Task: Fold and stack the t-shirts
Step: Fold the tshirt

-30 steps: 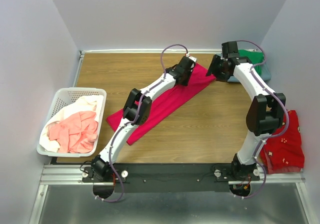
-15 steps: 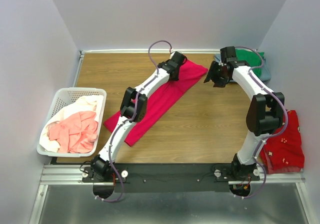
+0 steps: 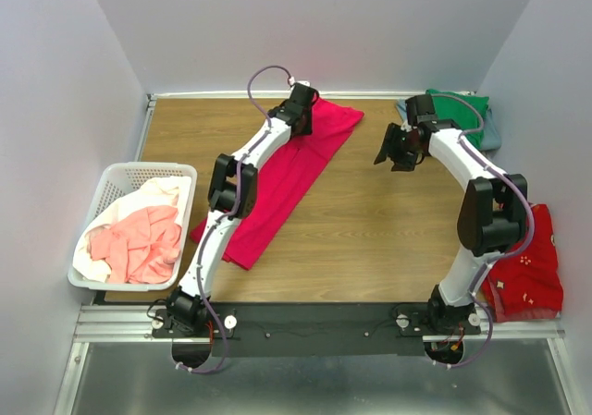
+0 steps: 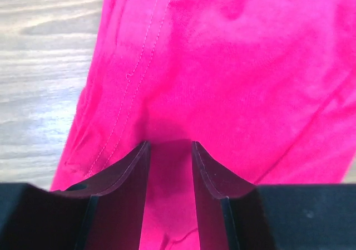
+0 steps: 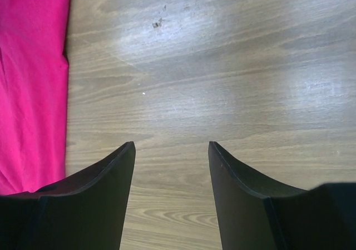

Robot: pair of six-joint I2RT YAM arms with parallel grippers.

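Left gripper point(image 4: 169, 145), jaws apart, sits on the crimson-pink cloth t-shirt point(image 3: 301, 165) at upper centre, seemingly spreading it flat for folding; right gripper point(image 5: 171, 145) gapes over the brown wooden table point(image 3: 388, 239)

Wood counter point(image 3: 370, 239): crimson t-shirt point(image 3: 296, 170) lies diagonally left of centre, green t-shirt point(image 3: 453, 103) in far-right corner, basket point(image 3: 111, 189) at left edge.

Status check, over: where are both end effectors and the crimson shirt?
Left end effector open, low over the crimson t-shirt. Right end effector open above the table, empty. Shirt lies flat, nothing blocking.
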